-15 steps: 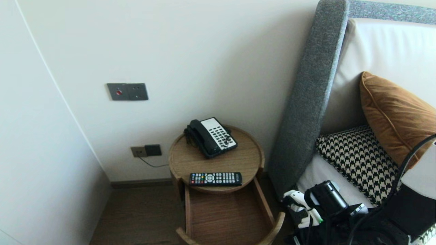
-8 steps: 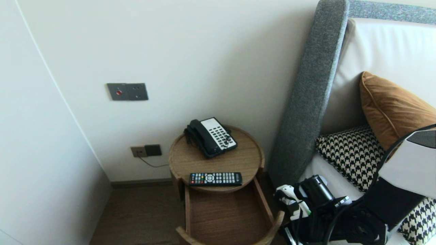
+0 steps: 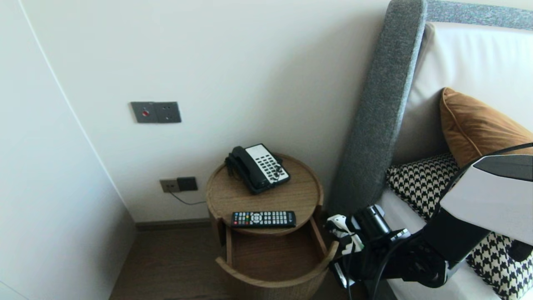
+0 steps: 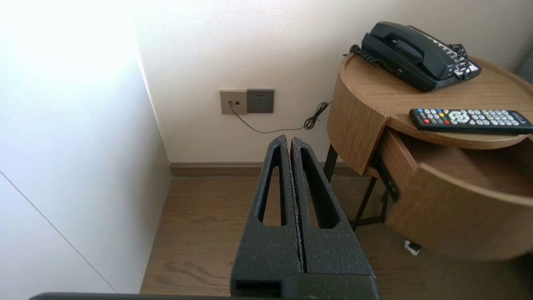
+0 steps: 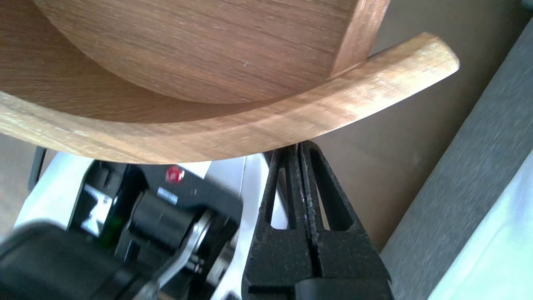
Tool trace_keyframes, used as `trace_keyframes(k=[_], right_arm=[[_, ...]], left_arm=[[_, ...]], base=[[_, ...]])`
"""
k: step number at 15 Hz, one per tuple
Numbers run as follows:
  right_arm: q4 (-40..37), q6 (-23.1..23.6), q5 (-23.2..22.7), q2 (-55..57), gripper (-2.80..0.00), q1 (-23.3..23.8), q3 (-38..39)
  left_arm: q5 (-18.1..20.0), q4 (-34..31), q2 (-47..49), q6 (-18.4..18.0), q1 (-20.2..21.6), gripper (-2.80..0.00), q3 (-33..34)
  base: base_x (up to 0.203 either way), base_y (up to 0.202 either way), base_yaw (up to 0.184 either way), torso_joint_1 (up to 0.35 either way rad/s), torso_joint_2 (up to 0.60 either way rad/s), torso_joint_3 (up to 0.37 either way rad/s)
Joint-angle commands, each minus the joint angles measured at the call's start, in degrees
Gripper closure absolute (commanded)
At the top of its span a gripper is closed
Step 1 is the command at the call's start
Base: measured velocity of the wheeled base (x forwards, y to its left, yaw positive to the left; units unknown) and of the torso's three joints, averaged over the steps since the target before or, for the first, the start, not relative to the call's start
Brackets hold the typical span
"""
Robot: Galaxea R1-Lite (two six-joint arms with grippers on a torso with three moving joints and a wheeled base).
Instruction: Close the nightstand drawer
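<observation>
At tips of R fingers (image 5: 279, 246): drawer front (image 5: 233, 129)

Black telephone (image 3: 257, 168), remote control (image 3: 263, 218) near it, wall socket (image 3: 179, 184), orange cushion (image 3: 474, 129), houndstooth cushion (image 3: 420, 183)

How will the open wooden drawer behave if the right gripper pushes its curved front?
The drawer probably slides straight in: a dark runner shows along its side. Its thick wooden front looks stiff. The right gripper sits near one end, so it may skew slightly.
</observation>
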State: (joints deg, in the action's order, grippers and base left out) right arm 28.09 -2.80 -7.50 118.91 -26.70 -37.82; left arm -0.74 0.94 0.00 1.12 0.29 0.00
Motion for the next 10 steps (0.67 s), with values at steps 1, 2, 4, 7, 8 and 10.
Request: trace_keyframes(k=[1, 2, 4, 7, 8, 10], right_arm=[[0.2, -0.2, 0.9, 2.2, 0.00, 0.0, -3.3], [0.2, -1.0, 1.5, 3.0, 0.00, 0.0, -4.7], [0.2, -4.1, 1.9, 4.5, 0.00, 0.0, -7.7], [0.1, -7.9, 2.1, 6.4, 0.00, 0.0, -11.4], [0.1, -9.3, 2.2, 7.0, 0.00, 0.0, -12.6], [-0.1, -10.7, 2.6, 8.0, 0.00, -0.1, -15.0]], left_arm=[[0.0, 0.0, -0.1, 0.0, 0.0, 0.00, 0.0], [0.0, 0.0, -0.1, 0.0, 0.1, 0.00, 0.0], [0.0, 0.0, -0.1, 0.0, 0.1, 0.00, 0.0], [0.0, 0.0, -0.1, 0.0, 0.1, 0.00, 0.0], [0.0, 0.0, -0.1, 0.0, 0.0, 0.00, 0.0], [0.0, 0.0, -0.1, 0.0, 0.0, 0.00, 0.0]], base=[[0.000, 0.000, 0.000, 0.000, 0.00, 0.000], [0.000, 0.000, 0.000, 0.000, 0.00, 0.000], [0.000, 0.000, 0.000, 0.000, 0.00, 0.000], [0.000, 0.000, 0.000, 0.000, 0.00, 0.000], [0.000, 0.000, 0.000, 0.000, 0.00, 0.000], [0.000, 0.000, 0.000, 0.000, 0.00, 0.000]])
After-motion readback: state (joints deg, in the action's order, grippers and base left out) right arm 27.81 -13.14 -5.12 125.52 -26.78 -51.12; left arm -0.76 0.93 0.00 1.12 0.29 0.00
